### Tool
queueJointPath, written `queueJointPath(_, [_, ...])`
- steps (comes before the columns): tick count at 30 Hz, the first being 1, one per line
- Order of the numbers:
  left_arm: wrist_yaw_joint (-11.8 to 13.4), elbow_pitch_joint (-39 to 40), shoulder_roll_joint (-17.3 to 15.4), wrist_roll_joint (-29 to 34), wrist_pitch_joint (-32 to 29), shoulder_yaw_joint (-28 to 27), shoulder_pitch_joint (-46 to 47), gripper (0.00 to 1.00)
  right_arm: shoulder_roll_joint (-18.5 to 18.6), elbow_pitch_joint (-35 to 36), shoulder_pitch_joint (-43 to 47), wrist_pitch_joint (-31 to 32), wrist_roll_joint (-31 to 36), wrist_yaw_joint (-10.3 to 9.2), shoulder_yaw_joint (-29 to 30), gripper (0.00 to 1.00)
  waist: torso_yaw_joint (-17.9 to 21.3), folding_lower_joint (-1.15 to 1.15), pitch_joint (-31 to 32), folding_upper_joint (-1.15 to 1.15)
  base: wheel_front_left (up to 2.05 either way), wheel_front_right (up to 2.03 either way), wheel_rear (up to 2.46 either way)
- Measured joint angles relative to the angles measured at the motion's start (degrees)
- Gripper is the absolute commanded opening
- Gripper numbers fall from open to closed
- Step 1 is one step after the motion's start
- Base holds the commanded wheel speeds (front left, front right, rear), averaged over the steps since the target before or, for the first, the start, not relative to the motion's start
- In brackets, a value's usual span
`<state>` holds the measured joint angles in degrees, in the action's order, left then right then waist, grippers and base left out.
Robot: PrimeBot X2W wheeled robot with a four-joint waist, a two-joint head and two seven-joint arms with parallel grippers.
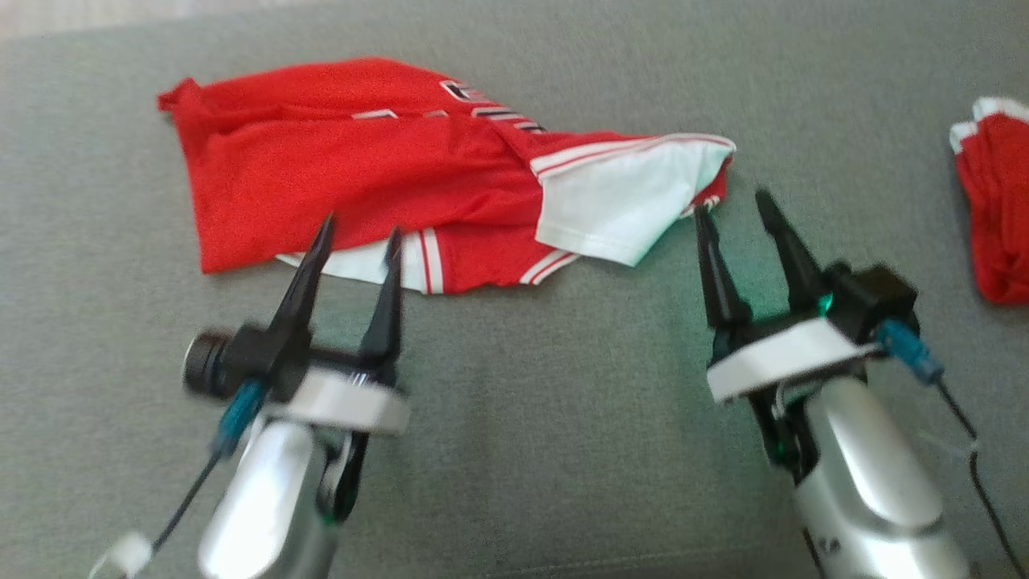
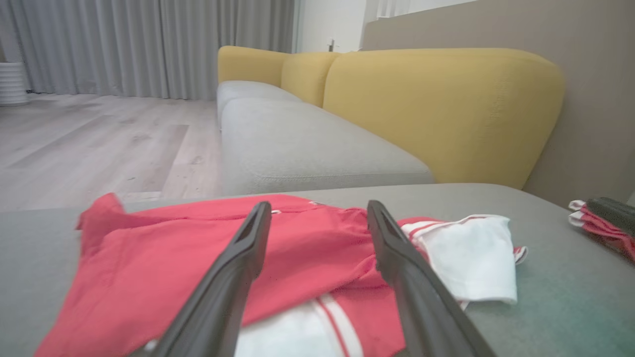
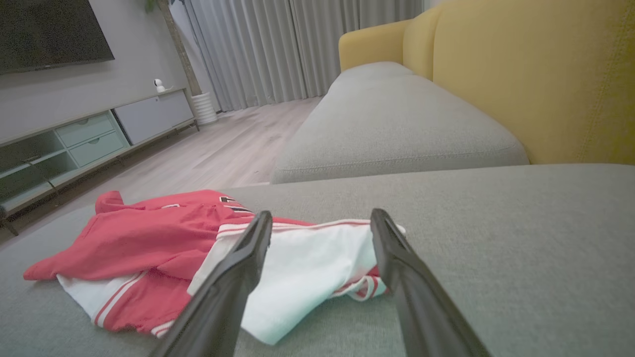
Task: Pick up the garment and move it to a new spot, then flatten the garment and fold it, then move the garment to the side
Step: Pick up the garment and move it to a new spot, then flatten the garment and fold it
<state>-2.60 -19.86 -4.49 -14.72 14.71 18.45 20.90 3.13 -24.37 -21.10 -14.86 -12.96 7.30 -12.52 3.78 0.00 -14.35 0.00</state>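
1. The garment (image 1: 362, 177), red with white trim, is lying rumpled on the grey seat cushion (image 1: 563, 402). One white sleeve (image 1: 619, 201) is lying doubled over its right end, and a white panel is peeking out under the near hem.
2. The left gripper (image 1: 359, 233) is hovering over the near hem with its fingers spread and nothing between them. Whether the tips are touching the cloth I cannot tell.
3. The right gripper (image 1: 733, 205) is hanging just beside the white sleeve's right end, its fingers likewise spread and empty.
4. Judging by this, the garment is already resting at its spot and the flattening step is coming up. No neat fold is showing yet.
5. The next move is probably calling for each gripper to come down on an edge of its own, the left on the near hem and the right on the sleeve end. Each should be pinching one layer only, and the two should then be drawing apart so the creases pull out.
6. Counting: one garment is lying in the work area. A second red-and-white cloth (image 1: 997, 209) is lying well apart at the right edge. Two grippers are showing, each with two dark fingers.
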Motion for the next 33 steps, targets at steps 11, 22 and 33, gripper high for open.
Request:
queueJointPath(11, [0.05, 3.25, 1.34, 3.22, 0.00, -12.76, -16.08, 1.00, -0.03, -3.05, 6.64, 0.01, 0.53, 0.00, 0.31, 1.00, -1.97, -0.01, 6.97, 0.00, 0.00, 0.00, 0.00])
queueJointPath(22, [-1.44, 3.49, 1.66, 3.99, 0.00, -13.07, -16.55, 1.00, -0.04, -6.68, 6.43, 0.08, 2.74, 0.00, -0.09, 1.00, -3.78, 0.00, 5.59, 0.00, 0.00, 0.00, 0.00])
queueJointPath(33, [-0.84, 3.25, 1.86, 0.48, 0.00, -8.72, -14.05, 1.00, -0.04, -13.66, 1.16, 0.08, 4.50, 0.00, 0.46, 1.00, -8.11, 0.01, 1.79, 0.00, 0.00, 0.00, 0.00])
